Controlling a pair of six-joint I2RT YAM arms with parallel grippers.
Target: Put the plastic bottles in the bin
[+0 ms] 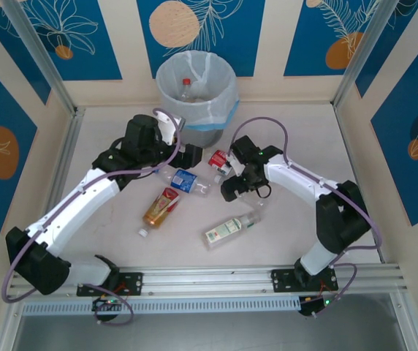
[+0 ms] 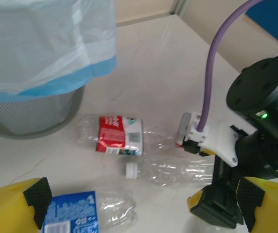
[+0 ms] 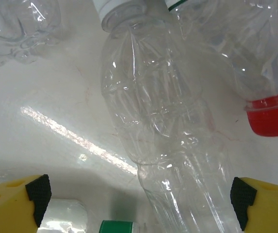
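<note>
The grey bin (image 1: pixel 194 91), lined with a white bag, stands at the back with a red-capped plastic bottle (image 1: pixel 186 84) inside. Several plastic bottles lie on the table: blue-labelled (image 1: pixel 183 180), gold-red (image 1: pixel 161 208), green-white (image 1: pixel 231 229) and red-labelled (image 1: pixel 218 159). My left gripper (image 1: pixel 189 158) hangs open above the blue-labelled bottle (image 2: pixel 80 213), between the bin (image 2: pixel 32 109) and the red-labelled bottle (image 2: pixel 119 136). My right gripper (image 3: pixel 139 196) is open and straddles a clear unlabelled bottle (image 3: pixel 163 121) with a white cap (image 2: pixel 131 170); its yellow fingers (image 3: pixel 12 204) stand wide on both sides of it.
A metal rail (image 1: pixel 209 278) runs along the near edge and low walls ring the table. The two grippers are close together, my right arm (image 2: pixel 260 141) crowding the left wrist view. A red-capped bottle (image 3: pixel 272 114) lies beside the clear bottle.
</note>
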